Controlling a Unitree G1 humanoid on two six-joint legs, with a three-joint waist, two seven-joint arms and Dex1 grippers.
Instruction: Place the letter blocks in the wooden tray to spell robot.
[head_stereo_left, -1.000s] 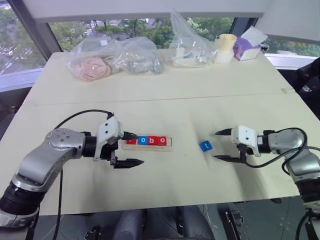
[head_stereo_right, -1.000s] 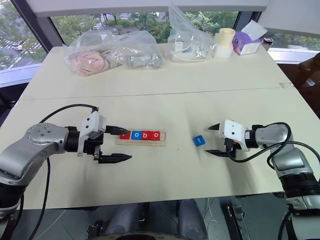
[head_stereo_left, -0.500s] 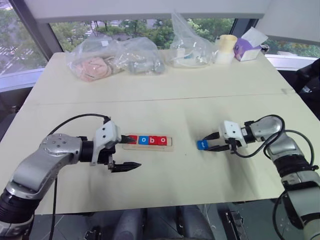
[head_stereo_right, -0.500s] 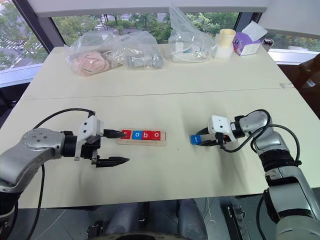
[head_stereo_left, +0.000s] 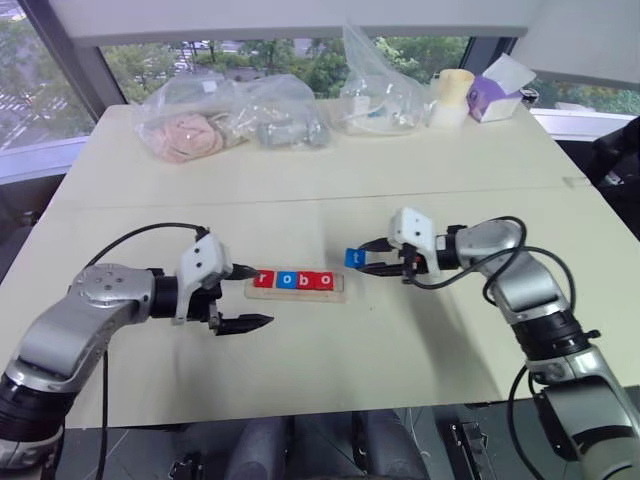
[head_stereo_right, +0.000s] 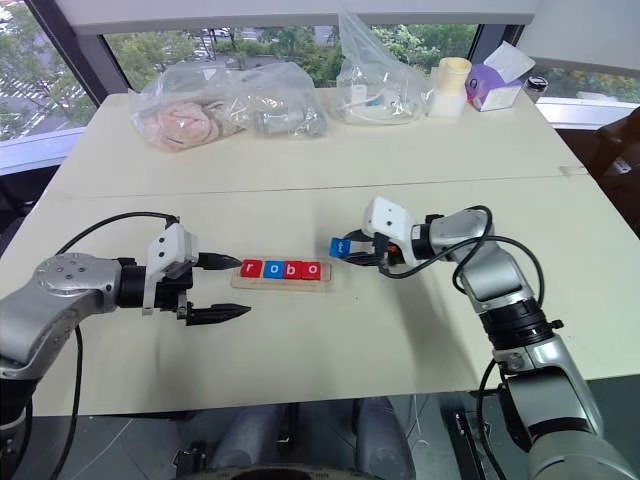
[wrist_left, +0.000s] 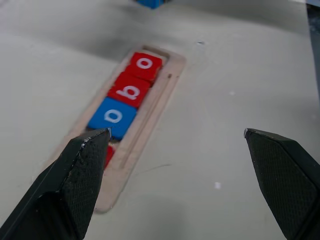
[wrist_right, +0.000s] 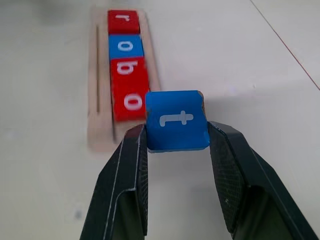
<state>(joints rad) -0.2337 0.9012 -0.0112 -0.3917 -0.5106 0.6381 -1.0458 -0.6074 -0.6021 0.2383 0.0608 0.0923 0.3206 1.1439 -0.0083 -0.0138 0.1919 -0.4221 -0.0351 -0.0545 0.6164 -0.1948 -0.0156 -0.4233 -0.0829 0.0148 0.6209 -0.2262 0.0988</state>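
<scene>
Your two head cameras sit high and look forward and down over the whole table, from near edge to windows; both take in the same scene, slightly offset sideways. Your left wrist camera looks close along its widely parted fingers down the length of the wooden tray. Your right wrist camera faces the tray from its opposite end, at close range. Both wrist views share the tray with the head pair.

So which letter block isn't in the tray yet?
The blue t block. The right gripper holds it above the table, while r, o, b and o already sit in the wooden tray.
</scene>
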